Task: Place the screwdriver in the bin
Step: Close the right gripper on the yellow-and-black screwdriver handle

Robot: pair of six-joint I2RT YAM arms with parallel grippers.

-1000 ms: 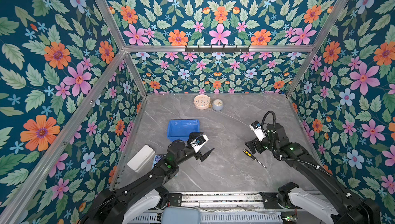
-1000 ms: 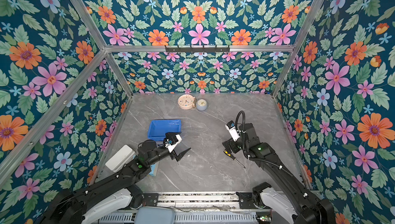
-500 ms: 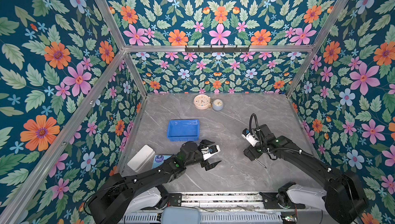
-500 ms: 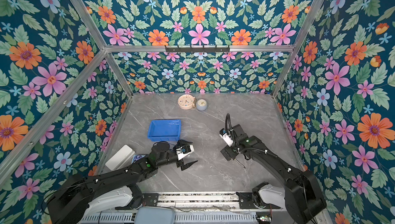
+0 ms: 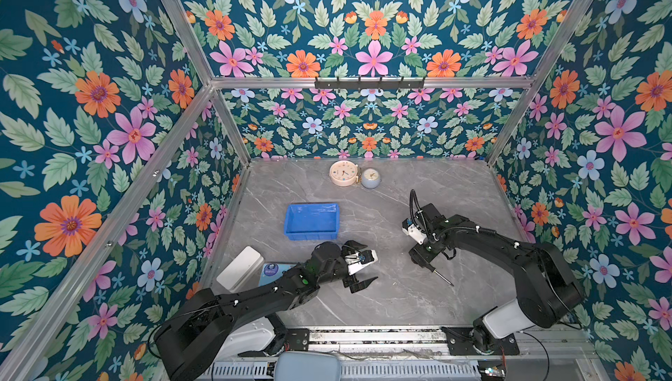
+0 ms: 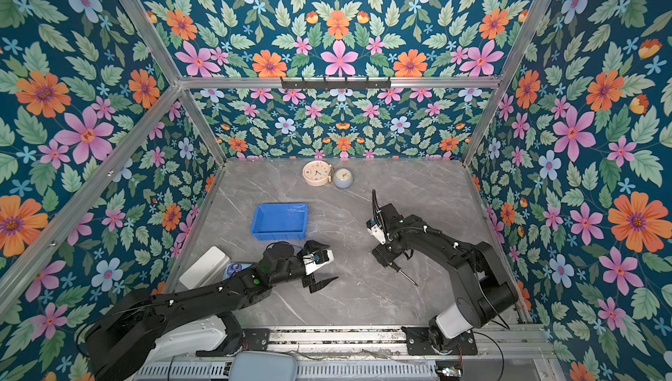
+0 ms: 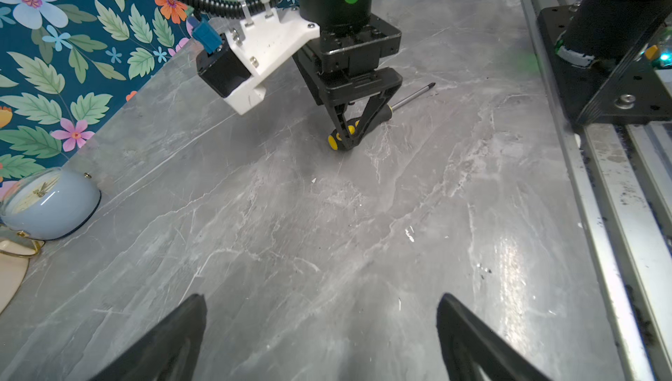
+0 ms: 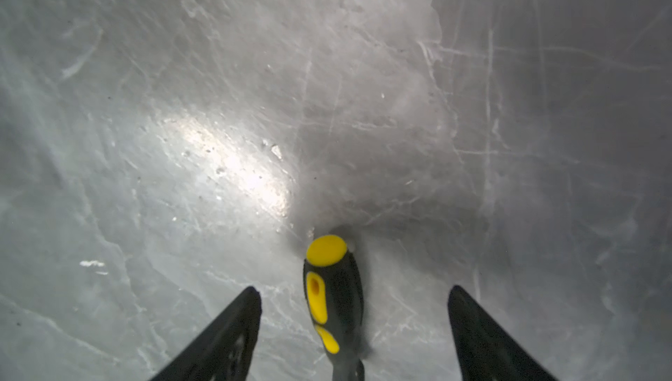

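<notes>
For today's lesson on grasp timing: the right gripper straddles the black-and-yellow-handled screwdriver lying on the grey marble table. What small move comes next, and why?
Probably close the right gripper on the screwdriver: its handle lies flat on the table between the fingers, with a gap on each side.

Black-and-yellow striped screwdriver (image 8: 332, 299), bright blue bin (image 5: 311, 221), grey marbled table (image 5: 363, 299)

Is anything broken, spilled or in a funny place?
Nothing looks spilled or broken. Only the screwdriver is out of its home: it lies flat on the grey table, well apart from the blue bin. The right pincer straddles its handle, open, not squeezing it.
</notes>
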